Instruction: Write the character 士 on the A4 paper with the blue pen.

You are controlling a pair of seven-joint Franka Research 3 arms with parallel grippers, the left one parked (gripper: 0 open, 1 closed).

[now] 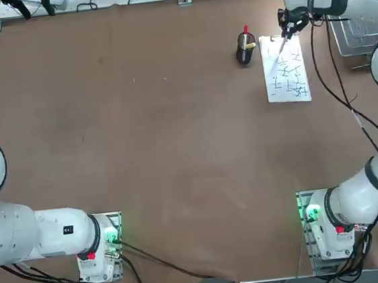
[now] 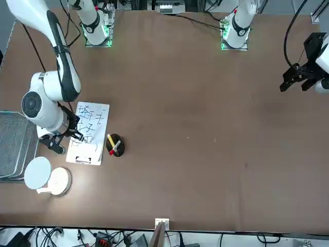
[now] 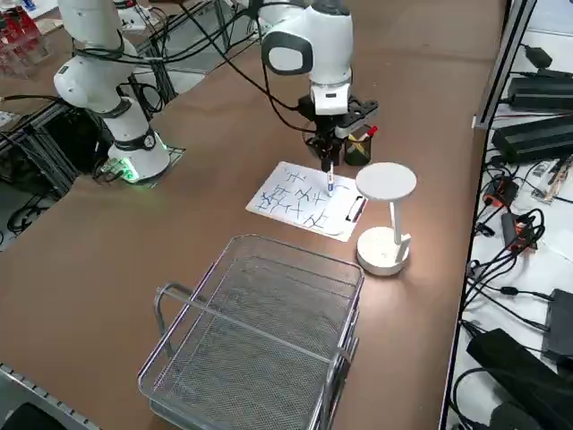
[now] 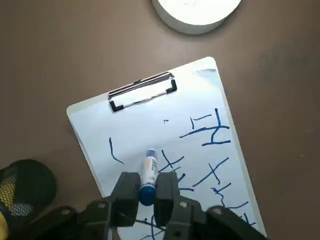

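The A4 paper lies on a clipboard at the table's far right, with blue strokes over most of it and a metal clip at its far short edge. My right gripper hangs over the sheet's clip end, shut on the blue pen. The pen points down at a bare patch of paper next to a short curved stroke; I cannot tell whether its tip touches. The same gripper and pen show over the paper in the right side view.
A black mesh pen holder with a red-topped pen stands just left of the sheet. A white round desk lamp stands beyond the clip end. A wire basket sits at the table's right edge.
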